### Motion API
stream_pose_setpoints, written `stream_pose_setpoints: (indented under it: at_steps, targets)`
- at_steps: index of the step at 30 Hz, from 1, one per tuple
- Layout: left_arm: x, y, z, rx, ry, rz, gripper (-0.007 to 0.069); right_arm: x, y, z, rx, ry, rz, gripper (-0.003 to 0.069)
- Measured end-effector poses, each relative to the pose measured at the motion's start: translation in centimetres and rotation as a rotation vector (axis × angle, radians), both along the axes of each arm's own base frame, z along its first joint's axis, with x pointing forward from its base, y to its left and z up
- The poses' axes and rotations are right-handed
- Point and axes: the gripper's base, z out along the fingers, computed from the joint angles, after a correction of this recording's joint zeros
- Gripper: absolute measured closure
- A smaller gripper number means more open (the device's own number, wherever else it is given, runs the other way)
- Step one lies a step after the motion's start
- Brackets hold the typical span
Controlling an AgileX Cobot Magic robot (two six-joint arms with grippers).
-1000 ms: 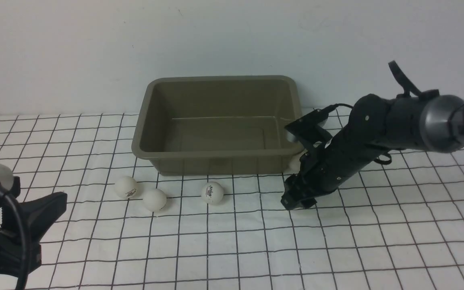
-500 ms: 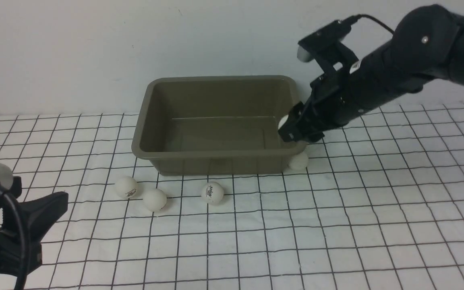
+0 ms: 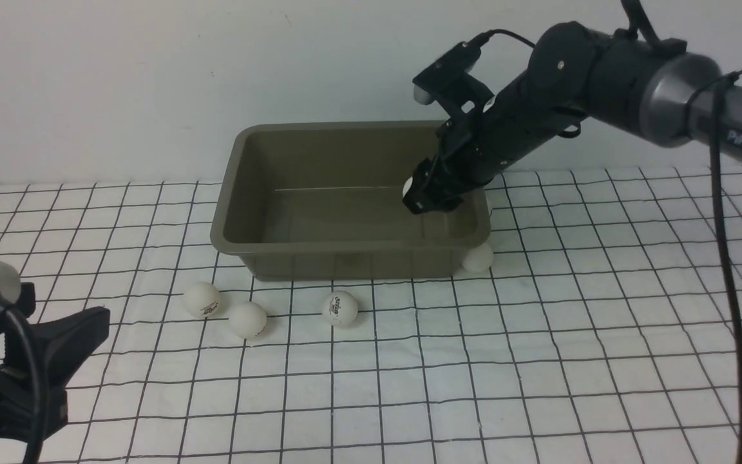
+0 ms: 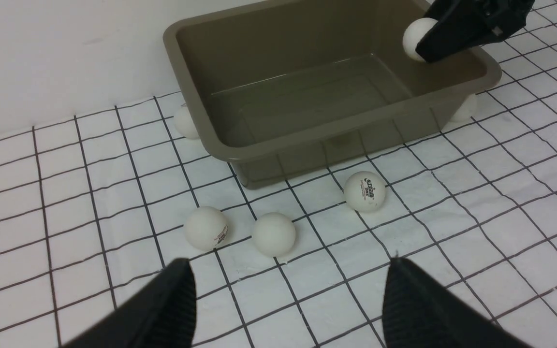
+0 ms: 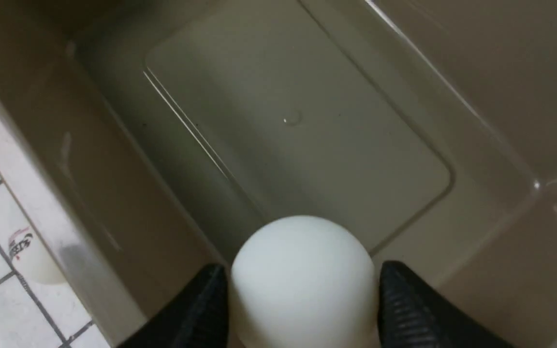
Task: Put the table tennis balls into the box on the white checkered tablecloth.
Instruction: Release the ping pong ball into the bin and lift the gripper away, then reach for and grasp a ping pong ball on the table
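Olive-grey box (image 3: pixel 345 245) far-centre on checkered tablecloth (image 3: pixel 538 361), right gripper (image 3: pixel 417 196) over its right interior, fingers pinching one white ball (image 5: pixel 302 280), left gripper (image 4: pixel 288 265) near-left, fingers spread wide, empty, three loose balls (image 3: pixel 247 319) on cloth near box front

The rectangular plastic box (image 3: pixel 345 261) is plain olive-grey, the wrinkled tablecloth (image 3: pixel 538 361) on the worktop is white with a thin black grid of squares, the small matte table tennis balls (image 3: pixel 340 308) are white, some with dark printed logos, and the ribbed fingers (image 5: pixel 404 309) of the right gripper (image 5: pixel 302 280) are black.
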Motion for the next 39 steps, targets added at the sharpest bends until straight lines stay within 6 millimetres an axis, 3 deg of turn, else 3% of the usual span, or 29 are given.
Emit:
stream_pose_setpoints:
  at_steps: [5, 10, 14, 16, 17, 21, 29, 36, 39]
  targets:
    - [0.0, 0.0, 0.0, 0.0, 0.0, 0.0, 0.0155, 0.3, -0.5, 1.3, 0.011, -0.047, -0.019, 0.009]
    - [0.0, 0.0, 0.0, 0.0, 0.0, 0.0, 0.0155, 0.2, -3.3, 3.9, -0.029, -0.087, -0.05, 0.0078]
    - [0.0, 0.0, 0.0, 0.0, 0.001, -0.001, 0.0155, -0.5, -8.5, 7.9, -0.102, -0.137, -0.063, 0.012]
    - [0.0, 0.0, 0.0, 0.0, 0.001, -0.001, 0.0155, -1.1, -11.0, 8.9, -0.142, -0.128, -0.016, 0.014]
    - [0.0, 0.0, 0.0, 0.0, 0.001, -0.001, 0.0155, -1.2, -12.1, 8.7, -0.147, -0.099, 0.018, 0.0146]
    - [0.0, 0.0, 0.0, 0.0, 0.002, -0.001, 0.0155, -1.2, -13.2, 7.8, -0.105, -0.037, 0.09, 0.0152]
    - [0.0, 0.0, 0.0, 0.005, 0.001, -0.003, 0.0155, -0.1, -13.4, 5.6, -0.006, -0.021, 0.184, 0.0152]
    - [0.0, 0.0, 0.0, 0.009, 0.001, -0.002, 0.0155, 2.0, -13.1, -1.3, 0.021, 0.113, 0.207, 0.0152]
    - [0.0, 0.0, 0.0, 0.01, 0.001, -0.002, 0.0155, 2.3, -12.9, -2.7, 0.035, 0.132, 0.219, 0.0152]
